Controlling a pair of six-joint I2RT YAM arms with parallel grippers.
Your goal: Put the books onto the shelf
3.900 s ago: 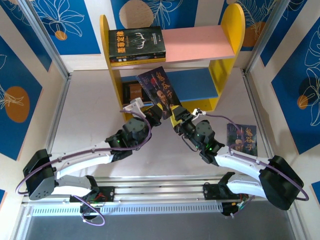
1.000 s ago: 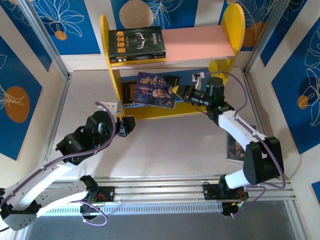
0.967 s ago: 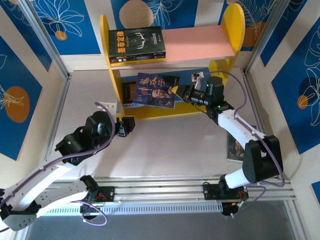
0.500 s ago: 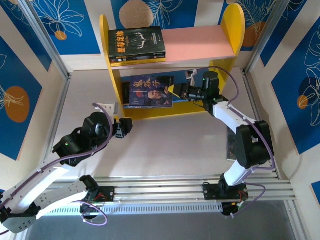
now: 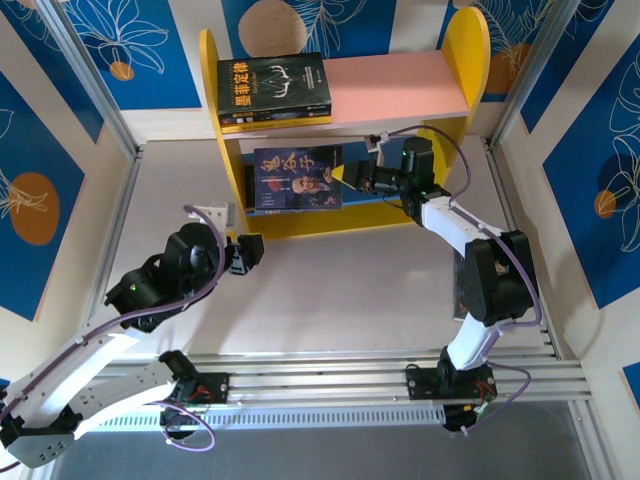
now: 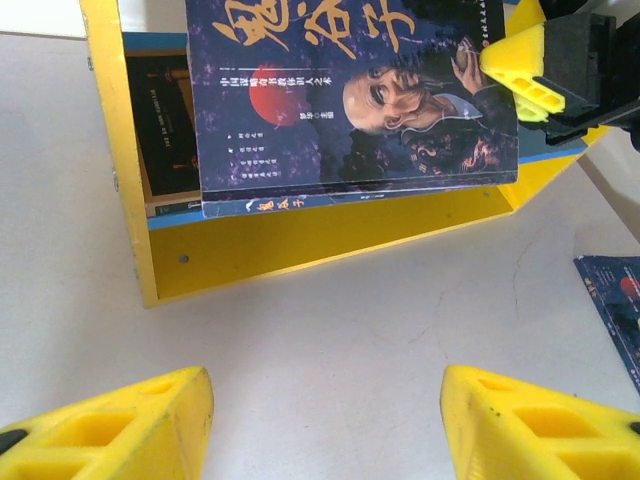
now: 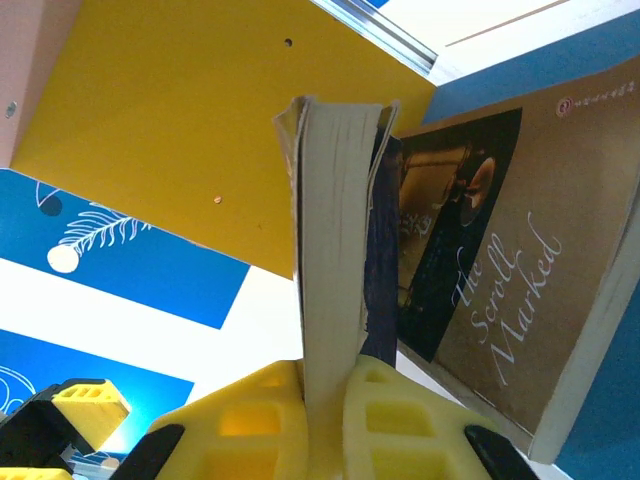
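A: Shelf [image 5: 400, 85] at twelve o'clock. Dark book [image 5: 295, 180] level in its lower tier, over brown book [image 7: 480, 290]; right gripper [image 5: 352, 180] clenched on its three o'clock edge.
B: Suggest lowering flat before letting go. Left gripper [image 5: 250, 250] at eight o'clock, spread, empty.

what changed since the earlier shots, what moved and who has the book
The right gripper swung the purple-covered book level and leftward into the lower compartment of the shelf, above the brown book, jaws now shut on it. The left gripper pulled back from it toward the left, jaws open. Unchanged: the black book on the pink board.
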